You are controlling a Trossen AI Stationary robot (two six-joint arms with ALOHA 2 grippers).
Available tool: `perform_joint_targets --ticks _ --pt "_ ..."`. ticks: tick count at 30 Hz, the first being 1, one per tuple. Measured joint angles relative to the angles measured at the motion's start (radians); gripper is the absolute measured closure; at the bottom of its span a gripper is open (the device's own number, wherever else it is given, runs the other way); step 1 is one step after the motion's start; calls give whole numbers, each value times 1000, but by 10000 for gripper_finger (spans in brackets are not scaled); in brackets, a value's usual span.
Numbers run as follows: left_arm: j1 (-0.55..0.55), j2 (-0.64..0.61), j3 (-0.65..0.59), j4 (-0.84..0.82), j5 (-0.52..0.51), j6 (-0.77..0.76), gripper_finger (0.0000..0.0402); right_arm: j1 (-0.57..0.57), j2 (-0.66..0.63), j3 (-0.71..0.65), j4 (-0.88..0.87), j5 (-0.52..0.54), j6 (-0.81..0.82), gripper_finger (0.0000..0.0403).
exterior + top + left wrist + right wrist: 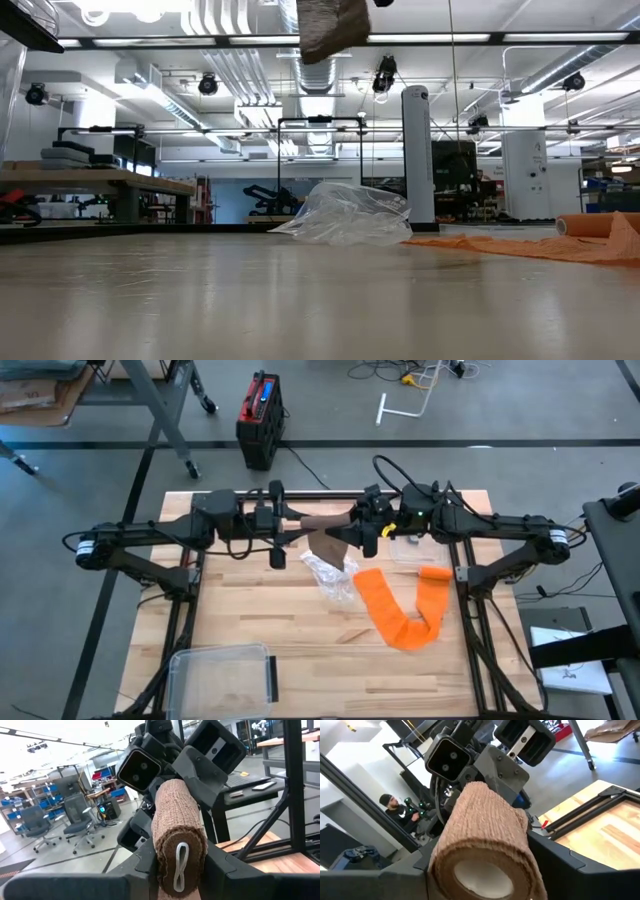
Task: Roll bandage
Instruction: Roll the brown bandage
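Observation:
A brown bandage roll (322, 523) hangs high above the table's far middle, level between my two grippers. My left gripper (298, 525) is shut on its left end and my right gripper (356, 527) on its right end. The left wrist view shows that end (179, 860) with a white clip on it. In the right wrist view the other end (482, 870) shows a hollow core. A loose brown flap (330, 546) hangs below the roll and shows at the top of the low view (330, 25). My left gripper pinches the roll's left end (167, 845) between its two fingers (142, 865), one on each side. The fingers come level from the table's left and lie along the roll. The roll is lifted clear of the table. My right gripper pinches the roll's right end (470, 845) between its two fingers (565, 865), which stand wide on either side of it. They come level from the table's right, along the roll. The roll stays level and clear of the table.
An orange bandage (400, 610) lies unrolled in a bend on the table's right half, with a small rolled end (434, 574). A crumpled clear wrapper (330, 575) lies under the grippers. A clear plastic box (222, 675) sits at the near left edge.

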Motion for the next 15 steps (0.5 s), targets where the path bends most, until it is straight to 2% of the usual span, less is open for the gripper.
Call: perform_joint_targets --ticks 15 --pt "-2 -13 0 0 -2 -34 315 -40 -3 0 -18 -3 -100 144"
